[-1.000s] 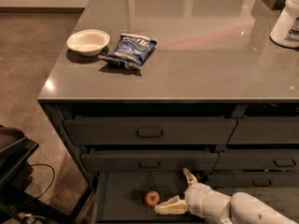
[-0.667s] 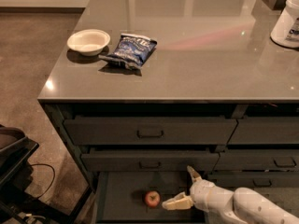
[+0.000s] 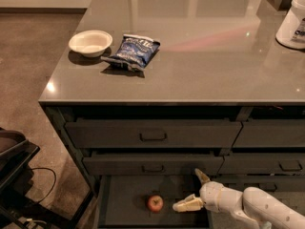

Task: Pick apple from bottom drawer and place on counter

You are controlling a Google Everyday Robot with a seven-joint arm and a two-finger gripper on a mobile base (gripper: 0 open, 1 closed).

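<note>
My cream gripper [image 3: 194, 191], wide open and empty, sits low in frame beside the small red apple [image 3: 154, 203] in the dark bottom drawer [image 3: 125, 197]; grasping it and placing it on the glossy grey counter [image 3: 205, 66] remain.

High frontal view over counter [image 3: 205, 66]; claw [image 3: 187, 189] low-right

White arm [image 3: 267, 206], cream-fingered tool [image 3: 186, 189] over bottom drawer [image 3: 123, 200]
</note>
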